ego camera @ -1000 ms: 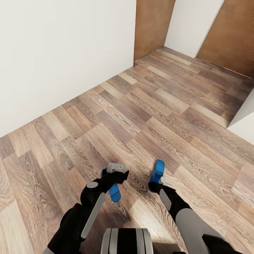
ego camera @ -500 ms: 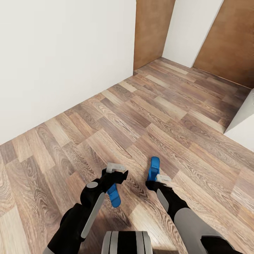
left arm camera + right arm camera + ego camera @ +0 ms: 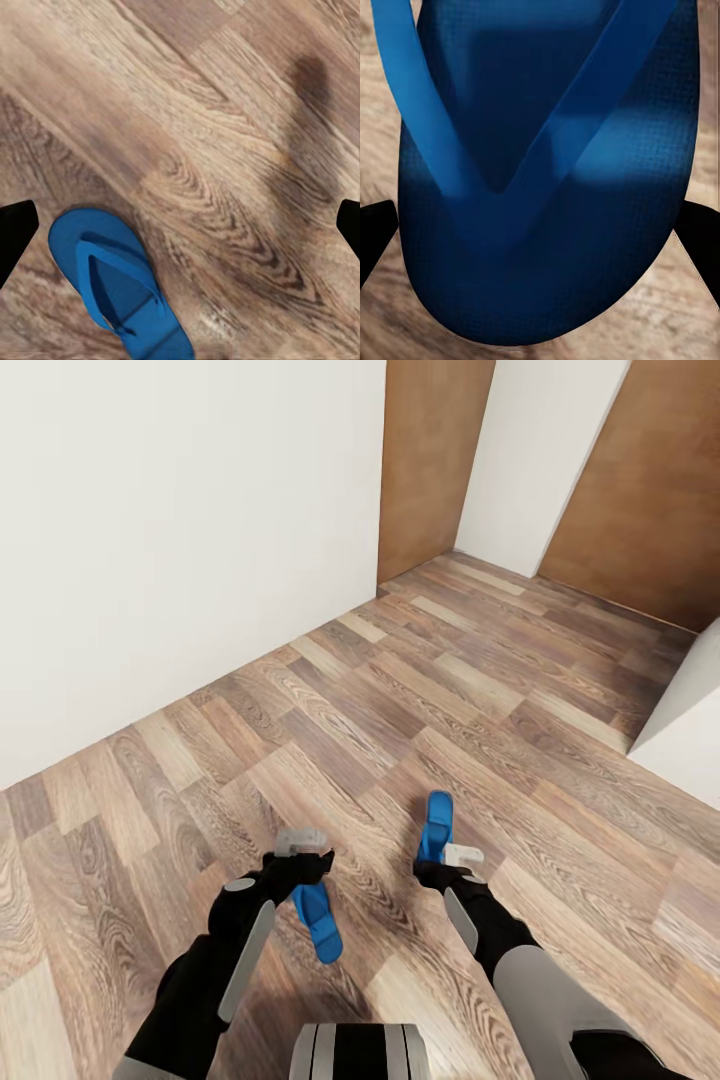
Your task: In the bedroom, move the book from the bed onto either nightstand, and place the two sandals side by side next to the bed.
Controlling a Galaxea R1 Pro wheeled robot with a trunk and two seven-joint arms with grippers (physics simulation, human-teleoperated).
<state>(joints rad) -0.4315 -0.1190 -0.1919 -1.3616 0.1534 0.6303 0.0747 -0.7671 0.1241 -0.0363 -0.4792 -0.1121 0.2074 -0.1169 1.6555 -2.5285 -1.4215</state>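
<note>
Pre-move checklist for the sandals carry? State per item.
1. Right end effector gripping right sandal: cannot tell; the sandal sits close between its fingers.
2. Left end effector gripping left sandal: cannot tell; the sandal sits off to one side.
3. Sandals side by side: not ok; apart and angled differently.
4. Drop spot by the bed located: not ok; ahead are wood floor, white wall and brown doors.

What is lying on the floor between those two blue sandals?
Nothing: in the head view only bare wood floor separates the left sandal from the right sandal.
</note>
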